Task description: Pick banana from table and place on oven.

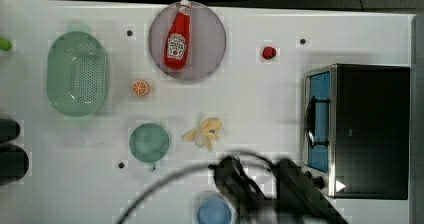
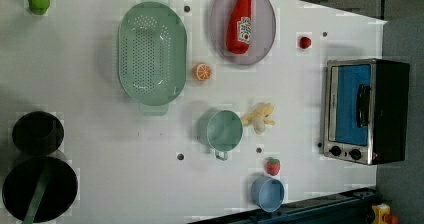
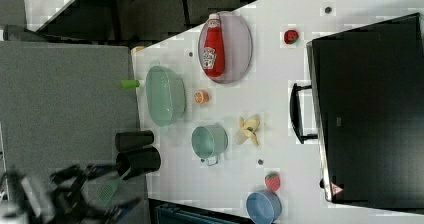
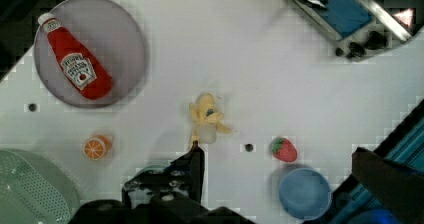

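The pale-yellow peeled banana (image 1: 205,132) lies on the white table (image 1: 260,99), between the green cup (image 1: 149,142) and the oven (image 1: 367,129). It also shows in the left view as the banana (image 2: 259,117), in the right view as the banana (image 3: 248,129), and in the wrist view as the banana (image 4: 206,118). The oven (image 2: 365,109) stands with its black top bare and its blue glass door shut. My gripper (image 1: 250,180) hovers as a dark blur near the table's front edge, short of the banana. In the wrist view the gripper (image 4: 277,151) is open, one fingertip (image 4: 197,151) just beside the banana.
A ketchup bottle (image 1: 178,36) lies on a grey plate (image 1: 210,44). Also on the table are an orange slice (image 1: 140,88), a green colander (image 1: 77,74), a blue bowl (image 1: 214,211), a strawberry (image 2: 272,166), a small red fruit (image 1: 269,53) and black pots (image 2: 39,184).
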